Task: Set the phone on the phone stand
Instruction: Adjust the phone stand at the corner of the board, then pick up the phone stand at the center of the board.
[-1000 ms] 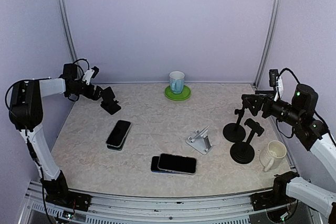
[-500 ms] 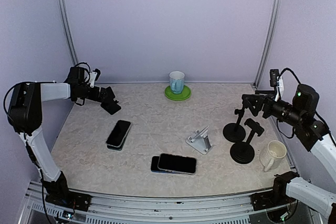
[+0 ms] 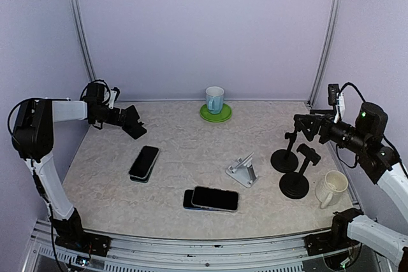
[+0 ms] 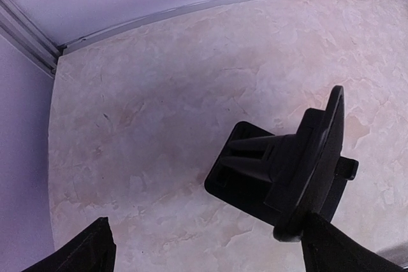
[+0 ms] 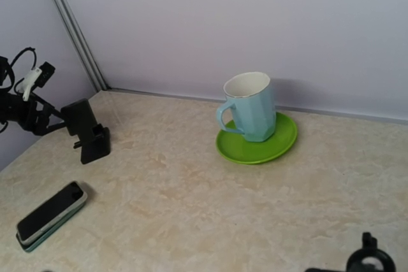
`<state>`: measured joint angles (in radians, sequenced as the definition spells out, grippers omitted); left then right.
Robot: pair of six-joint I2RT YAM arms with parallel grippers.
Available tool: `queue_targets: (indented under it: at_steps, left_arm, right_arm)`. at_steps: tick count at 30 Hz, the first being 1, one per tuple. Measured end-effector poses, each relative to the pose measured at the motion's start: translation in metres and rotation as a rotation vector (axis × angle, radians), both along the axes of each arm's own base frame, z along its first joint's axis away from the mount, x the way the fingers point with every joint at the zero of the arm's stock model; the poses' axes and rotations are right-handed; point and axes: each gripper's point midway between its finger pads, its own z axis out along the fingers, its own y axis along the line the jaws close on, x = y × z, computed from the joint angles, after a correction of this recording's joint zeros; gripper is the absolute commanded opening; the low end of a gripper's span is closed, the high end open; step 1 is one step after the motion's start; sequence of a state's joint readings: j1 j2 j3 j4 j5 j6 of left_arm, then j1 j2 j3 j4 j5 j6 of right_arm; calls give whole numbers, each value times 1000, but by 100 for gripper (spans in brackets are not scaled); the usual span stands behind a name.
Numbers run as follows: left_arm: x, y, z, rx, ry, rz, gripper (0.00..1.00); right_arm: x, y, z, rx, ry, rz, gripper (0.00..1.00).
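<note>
- Where the table (image 3: 95, 183) meets its near edge, the near pair of phones (image 3: 211, 199) lies at mid-width, one stacked flat on the other, dark screens up.
- Cream mug (image 3: 333, 188): upright at the near right corner, handle turned toward the table's middle.
- Nearer black pedestal (image 3: 296, 179): round-based, on the right edge just beside the cream mug.
- Farther black pedestal (image 3: 285, 157): same build, just beside and behind the first.
- Silver phone stand (image 3: 243, 171): right of centre, between the near pair of phones and the two pedestals, with no phone on it.
- Left pair of phones (image 3: 144, 162): stacked flat, left of centre, well apart from the silver phone stand and set at an angle to the table's edges.
- Right gripper (image 3: 301, 127): raised above the right edge, over the farther black pedestal, with its fingers spread and nothing between them.
- Black phone stand (image 3: 134, 122): on the surface near the far left corner, empty.
- Left gripper (image 3: 121, 117): low at the far left corner with its fingers (image 4: 89, 253) spread wide. The black phone stand lies just ahead, within their span. Whether a finger touches it cannot be told.
- Green saucer (image 3: 224, 117): at the middle of the far edge.
- Blue mug (image 3: 215, 100): upright on the green saucer.
</note>
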<state>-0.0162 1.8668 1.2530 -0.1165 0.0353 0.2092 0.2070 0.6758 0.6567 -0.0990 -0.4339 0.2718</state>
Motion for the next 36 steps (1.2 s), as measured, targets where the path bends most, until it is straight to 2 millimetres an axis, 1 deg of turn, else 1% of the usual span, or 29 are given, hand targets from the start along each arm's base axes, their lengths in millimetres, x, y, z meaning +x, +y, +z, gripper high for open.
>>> queue_targets:
  at_steps: [11, 17, 20, 22, 24, 26, 27, 28, 31, 33, 34, 36]
  left_arm:
    - [0, 18, 0, 27, -1, 56, 99]
    - [0, 24, 2, 42, -4, 81, 99]
    - [0, 28, 6, 49, -11, 103, 99]
    - [-2, 27, 13, 51, -26, 112, 99]
    - [-3, 25, 28, 57, -56, 119, 99]
    - [-5, 16, 48, 60, -99, 110, 99]
    - [-6, 8, 63, 64, -131, 101, 99]
    - [-7, 0, 73, 62, -154, 87, 99]
    - [-15, -34, 113, 54, -247, 33, 99]
    - [-24, -54, 135, 40, -300, 4, 99]
    - [-31, -68, 147, 29, -330, -9, 99]
    - [-44, -84, 166, 11, -378, -13, 99]
  right_arm:
    - [0, 0, 0, 0, 0, 0, 100]
    - [0, 0, 0, 0, 0, 0, 100]
    - [0, 0, 0, 0, 0, -1, 100]
    - [0, -1, 0, -1, 0, -4, 100]
    - [1, -1, 0, -1, 1, -7, 100]
    - [1, -1, -1, -2, 3, -9, 100]
    - [2, -1, -2, -3, 7, -11, 100]
    - [3, -2, -3, -4, 10, -13, 100]
    - [4, -3, -6, -8, 21, -24, 100]
    - [3, -2, -6, -10, 25, -25, 100]
    - [4, -3, -6, -12, 27, -28, 100]
    - [3, -3, -4, -15, 31, -37, 100]
